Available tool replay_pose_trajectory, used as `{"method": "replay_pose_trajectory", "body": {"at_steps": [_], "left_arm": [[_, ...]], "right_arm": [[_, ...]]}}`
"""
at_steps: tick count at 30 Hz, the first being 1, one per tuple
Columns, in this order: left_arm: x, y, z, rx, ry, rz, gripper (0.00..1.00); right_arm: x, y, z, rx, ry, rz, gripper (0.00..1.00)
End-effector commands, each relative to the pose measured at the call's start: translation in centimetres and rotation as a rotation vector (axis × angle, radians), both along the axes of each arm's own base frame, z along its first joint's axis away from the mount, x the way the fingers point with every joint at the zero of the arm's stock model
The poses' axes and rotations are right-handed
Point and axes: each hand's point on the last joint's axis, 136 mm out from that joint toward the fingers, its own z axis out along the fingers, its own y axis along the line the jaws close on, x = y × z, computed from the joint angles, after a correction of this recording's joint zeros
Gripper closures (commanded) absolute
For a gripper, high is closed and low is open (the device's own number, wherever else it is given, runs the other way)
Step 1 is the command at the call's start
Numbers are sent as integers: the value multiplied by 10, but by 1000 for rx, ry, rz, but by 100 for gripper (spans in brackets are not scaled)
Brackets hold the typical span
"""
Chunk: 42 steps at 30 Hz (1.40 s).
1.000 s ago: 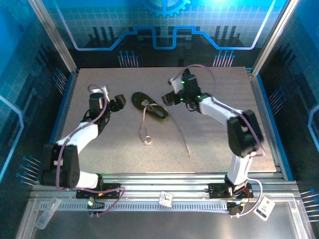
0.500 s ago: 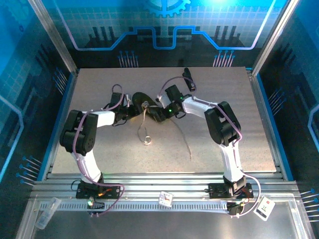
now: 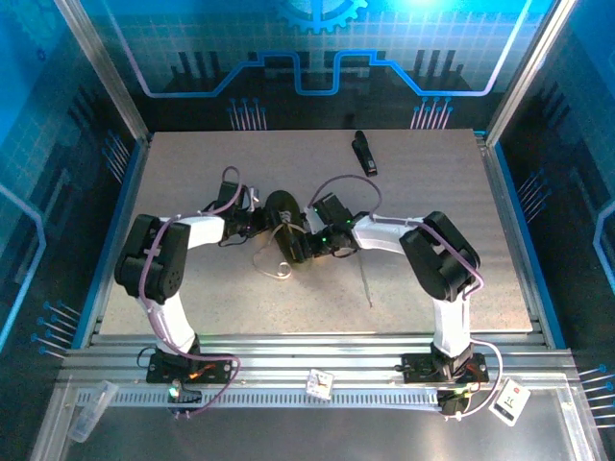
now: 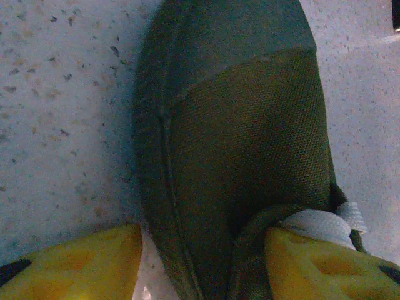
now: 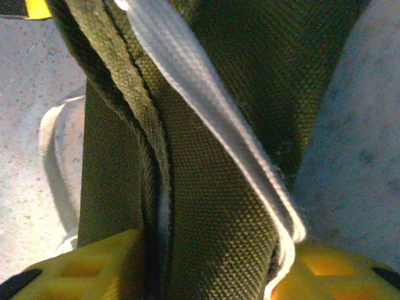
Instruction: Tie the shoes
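Note:
The dark olive-green shoe (image 3: 285,227) lies mid-table, its long axis running near to far. My left gripper (image 3: 259,220) grips it from the left. In the left wrist view the yellow fingers (image 4: 81,265) flank the shoe (image 4: 244,144), with the right one pressed by a white lace (image 4: 322,222). My right gripper (image 3: 307,240) holds the shoe's right side. Its yellow fingers (image 5: 337,269) clamp the mesh upper (image 5: 219,187) and a flat lace (image 5: 200,106). One lace forms a loop (image 3: 272,269) on the table. The other lace (image 3: 366,280) trails to the near right.
A small black clip-like object (image 3: 363,154) lies at the far middle of the table. The speckled tabletop (image 3: 452,211) is bounded by raised side rails (image 3: 507,230). Aluminium rails (image 3: 317,351) with small tags run along the near edge.
Both arms reached in to the shoe and their jaws narrowed onto it. The shoe turned from a diagonal lie to nearly straight. The lace loop shifted a little.

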Motion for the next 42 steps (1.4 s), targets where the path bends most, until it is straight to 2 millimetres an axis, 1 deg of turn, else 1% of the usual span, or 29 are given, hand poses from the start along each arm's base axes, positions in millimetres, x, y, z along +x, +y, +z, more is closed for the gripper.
{"method": "replay_pose_trajectory", "body": {"at_steps": [1,3,6,7,9,12,14,17,20,22,24,28,29,30,31,32,33,34,35,36,37,38,41,42], "left_arm": [[-4,7,30,54,-55,5,42],[-13,18,37,111,-42,28,40],[-33,40,45,208,5,78,35],[-43,47,48,232,20,95,34],[-63,58,47,271,63,123,34],[-100,66,41,278,142,151,37],[-123,62,35,287,172,139,39],[-153,43,28,328,178,61,41],[-170,25,16,332,204,1,42],[-173,13,7,320,208,-33,43],[-172,-1,0,296,212,-72,44],[-169,-24,-17,275,232,-133,50],[-168,-28,-19,271,232,-147,53],[-167,-30,-21,273,238,-153,59],[-166,-30,-21,279,240,-157,67],[-165,-27,-19,299,237,-154,78],[-164,-22,-15,329,223,-146,85],[-163,-14,-8,363,203,-137,91],[-161,-5,1,395,179,-122,96],[-159,3,10,414,159,-107,100],[-157,13,21,422,136,-84,100],[-155,24,33,412,122,-55,100],[-145,54,68,347,66,37,100],[-141,61,79,327,40,62,100]], "right_arm": [[-36,18,20,81,77,32,43],[-31,8,27,63,62,-3,38],[-26,-11,41,39,41,-44,34],[-24,-19,47,29,32,-58,34],[-21,-36,53,1,13,-86,32],[-18,-68,52,-77,-4,-133,32],[-18,-91,45,-146,-8,-159,32],[-23,-130,29,-291,3,-197,31],[-32,-157,16,-409,26,-216,31],[-39,-166,9,-448,41,-219,30],[-44,-169,1,-459,63,-218,31],[-54,-171,-20,-488,119,-206,42],[-57,-172,-24,-500,127,-202,45],[-60,-172,-28,-509,131,-197,49],[-63,-173,-31,-519,136,-192,54],[-66,-175,-33,-531,136,-189,60],[-67,-177,-34,-539,132,-191,67],[-65,-177,-32,-540,120,-195,74],[-73,-184,-36,-558,124,-194,81],[-74,-185,-34,-558,117,-196,84],[-74,-187,-31,-554,101,-202,90],[-73,-188,-27,-546,83,-210,93],[-66,-189,-11,-514,14,-231,99],[-63,-190,-5,-505,-6,-242,100]]}}
